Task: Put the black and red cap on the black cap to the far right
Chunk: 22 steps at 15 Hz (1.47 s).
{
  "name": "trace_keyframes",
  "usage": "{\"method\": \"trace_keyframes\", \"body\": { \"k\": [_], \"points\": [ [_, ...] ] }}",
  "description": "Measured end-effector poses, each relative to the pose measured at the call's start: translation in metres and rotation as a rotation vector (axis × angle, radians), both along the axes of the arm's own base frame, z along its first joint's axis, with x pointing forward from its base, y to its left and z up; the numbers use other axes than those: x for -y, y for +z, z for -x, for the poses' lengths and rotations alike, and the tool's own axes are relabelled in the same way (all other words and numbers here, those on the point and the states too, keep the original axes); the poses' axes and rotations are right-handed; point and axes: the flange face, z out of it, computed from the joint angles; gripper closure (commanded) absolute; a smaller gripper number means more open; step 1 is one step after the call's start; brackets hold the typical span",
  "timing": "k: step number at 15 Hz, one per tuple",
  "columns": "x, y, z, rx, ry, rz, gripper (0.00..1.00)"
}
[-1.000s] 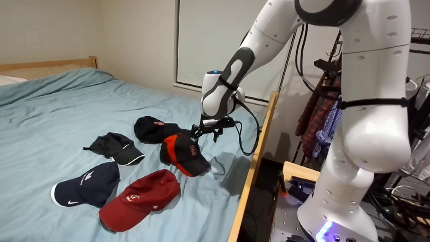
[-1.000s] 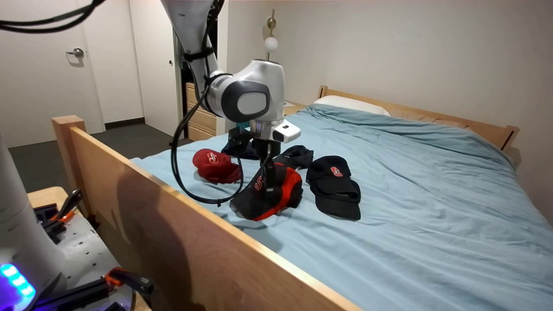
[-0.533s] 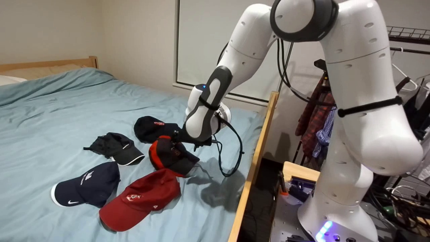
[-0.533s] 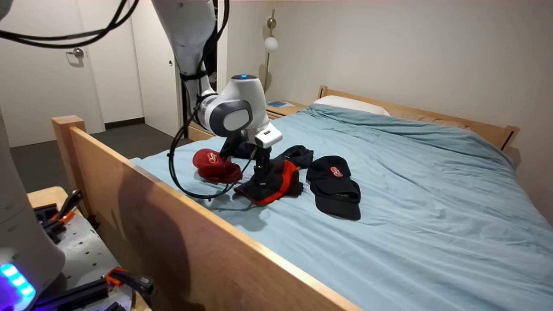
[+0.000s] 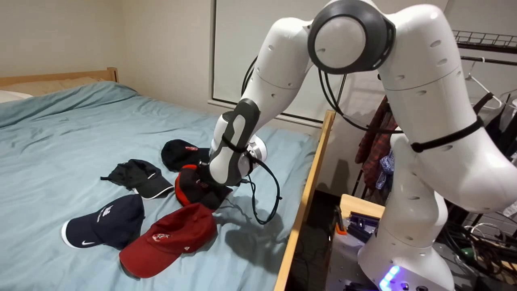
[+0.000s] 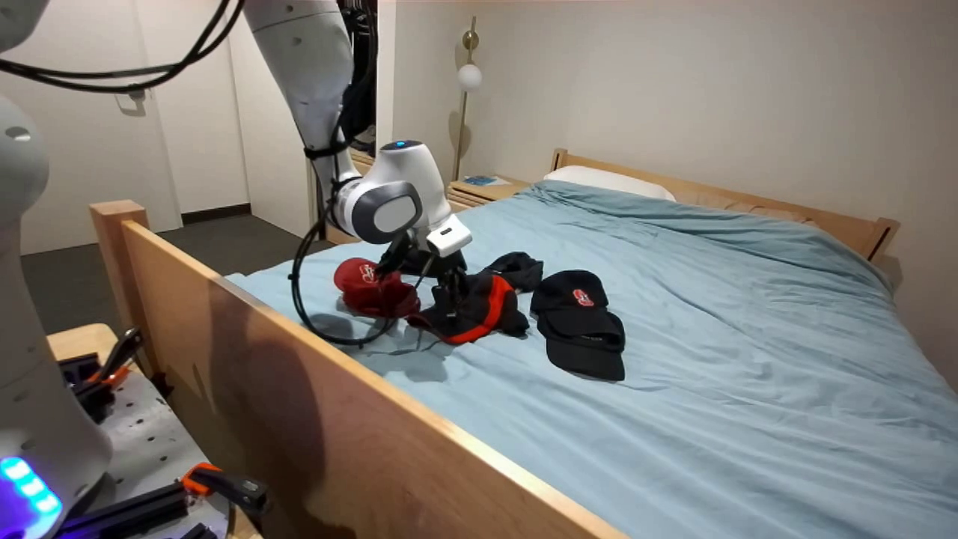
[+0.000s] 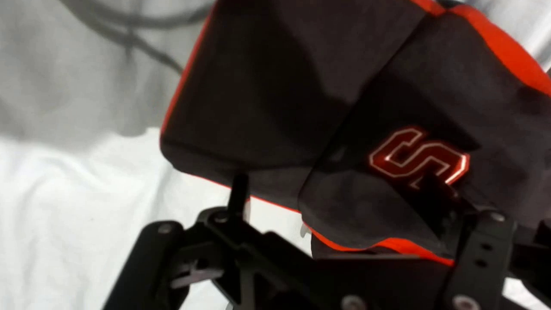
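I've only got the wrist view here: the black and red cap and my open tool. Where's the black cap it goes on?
Observer: In an exterior view, the black cap lies to the right of the black and red cap.
Operator: Anything lying with that black cap?
Observer: Yes, a second black brim shows just beneath it.
Operator: And on the side of my cap away from it?
Observer: The red cap lies close by; I can't tell whether the two touch.
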Motion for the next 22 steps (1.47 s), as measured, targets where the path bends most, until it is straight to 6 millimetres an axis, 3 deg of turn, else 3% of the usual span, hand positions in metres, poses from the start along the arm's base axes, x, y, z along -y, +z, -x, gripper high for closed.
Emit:
{"method": "trace_keyframes", "body": {
  "k": [4,7,12,18,22],
  "points": [
    [-0.018,0.008,-0.005,0.015,0.031,0.024,0.00],
    [-0.031,0.026,-0.003,-0.014,0.018,0.038,0.00],
    [-0.074,0.055,0.014,-0.141,-0.088,0.009,0.00],
    [-0.119,0.040,0.046,-0.176,-0.278,-0.085,0.00],
    [-0.123,0.037,0.049,-0.174,-0.294,-0.080,0.00]
  ]
}}
